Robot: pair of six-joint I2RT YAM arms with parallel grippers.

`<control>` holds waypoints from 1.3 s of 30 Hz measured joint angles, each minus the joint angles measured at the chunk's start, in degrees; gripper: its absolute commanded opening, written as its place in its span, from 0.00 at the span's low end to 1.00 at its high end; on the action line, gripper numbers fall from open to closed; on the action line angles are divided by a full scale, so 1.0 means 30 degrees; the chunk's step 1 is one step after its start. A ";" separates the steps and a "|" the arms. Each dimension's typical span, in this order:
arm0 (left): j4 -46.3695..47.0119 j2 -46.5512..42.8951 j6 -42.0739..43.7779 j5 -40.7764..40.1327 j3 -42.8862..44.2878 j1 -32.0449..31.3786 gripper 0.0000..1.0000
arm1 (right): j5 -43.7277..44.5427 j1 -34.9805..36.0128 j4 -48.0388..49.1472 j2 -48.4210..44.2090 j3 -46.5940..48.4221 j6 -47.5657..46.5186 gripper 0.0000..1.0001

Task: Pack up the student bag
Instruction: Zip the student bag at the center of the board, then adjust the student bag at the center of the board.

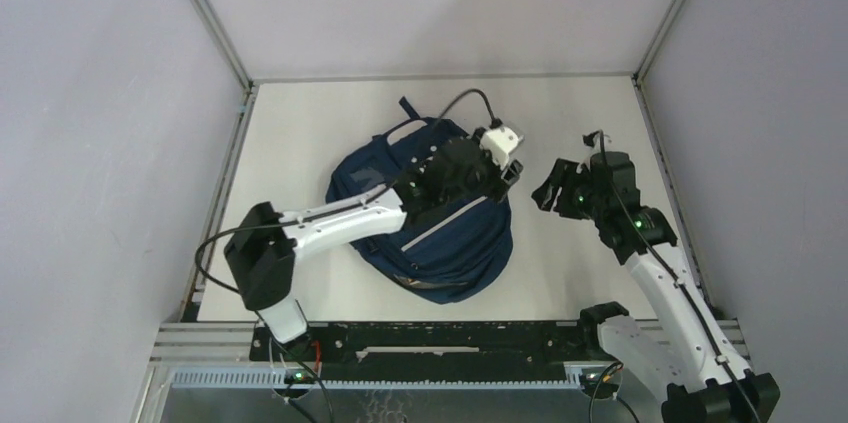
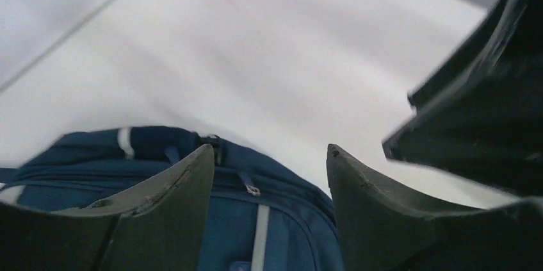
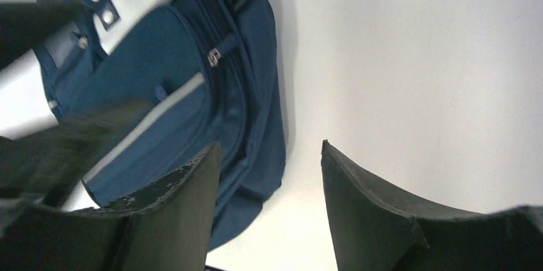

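Top view: the student bag (image 1: pixel 440 243) lies flat, front up, mid-bench (image 1: pixel 300 143); the left tool (image 1: pixel 508 171) reaches across it to its far right edge, and the right tool (image 1: pixel 553 193) hangs just beside the bag, probably placed to assist. Left wrist view: the left tool is released, jaws spread above a zip puller (image 2: pixel 253 189), apparently lined up to open the bag. Right wrist view: the right tool is likewise released, grasping nothing, with the bag off to one side

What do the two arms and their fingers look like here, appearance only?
Both arms have white link covers with black joints. The left arm carries a black cable looping to a white wrist camera; the right arm shows green indicator lights. The fingers are dark, wedge-shaped and scuffed along their edges.
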 measured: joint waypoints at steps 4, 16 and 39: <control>-0.0131 -0.1902 -0.0488 -0.0423 0.0219 0.0663 0.68 | -0.0175 0.0007 -0.0503 -0.0729 -0.1326 0.0546 0.65; -0.4065 -1.4404 -0.6608 -0.4459 -1.1883 0.5297 0.70 | -0.1042 0.4656 0.3789 0.0503 -0.5639 0.5807 0.75; -0.5151 -1.5154 -0.9617 -0.4393 -1.5679 0.5246 0.67 | -0.2834 -0.0415 0.9340 1.1154 0.0313 0.4488 0.69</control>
